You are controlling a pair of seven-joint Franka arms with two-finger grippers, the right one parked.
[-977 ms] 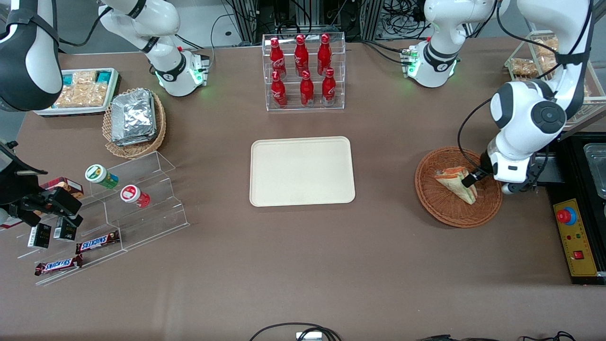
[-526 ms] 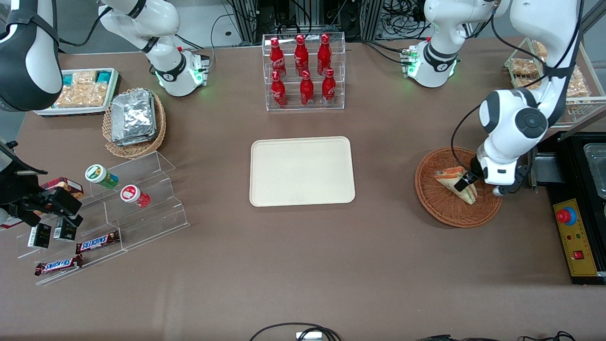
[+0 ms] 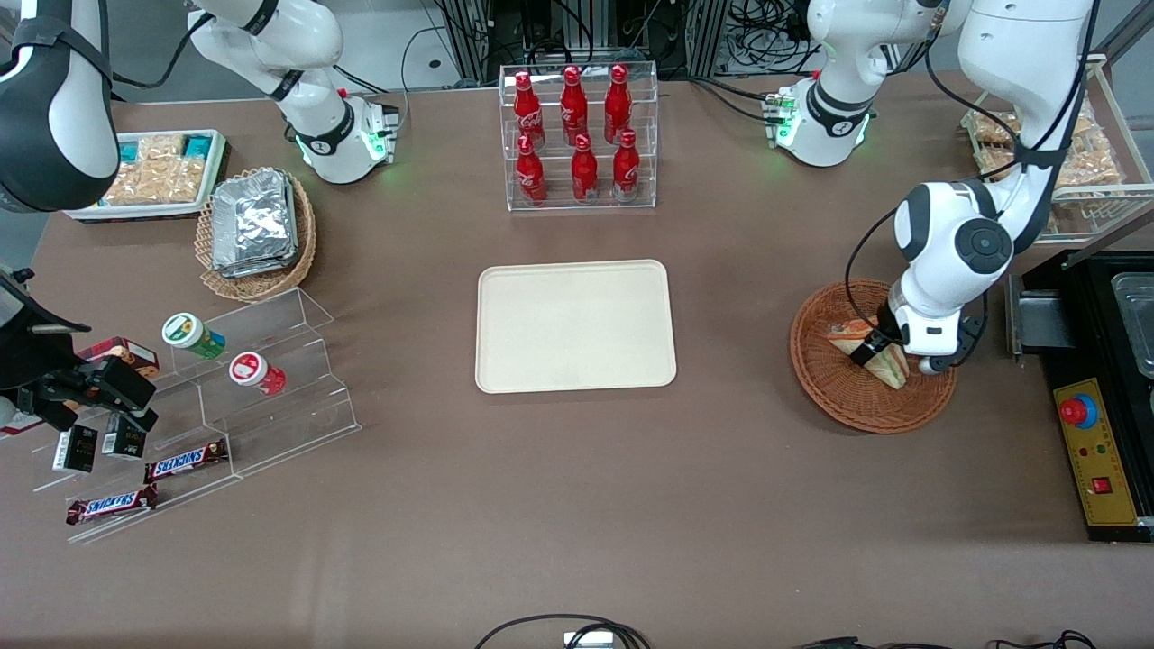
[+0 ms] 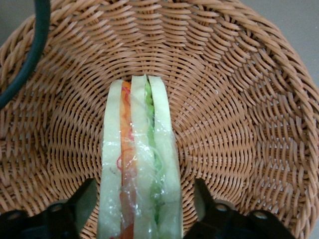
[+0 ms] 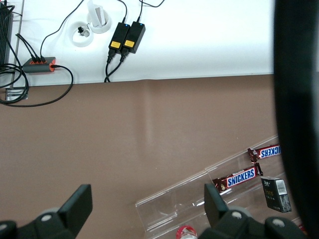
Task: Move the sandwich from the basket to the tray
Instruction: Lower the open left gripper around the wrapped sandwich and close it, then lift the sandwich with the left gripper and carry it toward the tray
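The sandwich (image 3: pixel 888 365) (image 4: pixel 139 164) lies in the reddish-brown wicker basket (image 3: pixel 838 397) (image 4: pixel 239 99) toward the working arm's end of the table, its pale bread and orange, red and green filling showing through clear wrap. My gripper (image 3: pixel 873 350) (image 4: pixel 142 211) is down in the basket, open, with one black finger on each side of the wedge and a small gap between each finger and the bread. The cream-beige tray (image 3: pixel 575 326) sits flat at the table's middle, with nothing on it.
A clear rack of red bottles (image 3: pixel 577 135) stands farther from the camera than the tray. A black box with a red button (image 3: pixel 1095 451) sits at the working arm's table edge, a shelf of snack bags (image 3: pixel 1073 162) above it. Tan basket of foil packets (image 3: pixel 257 230) lies toward the parked arm's end.
The gripper has moved toward the tray and lowered over the sandwich, now straddling it. The sandwich has not moved.
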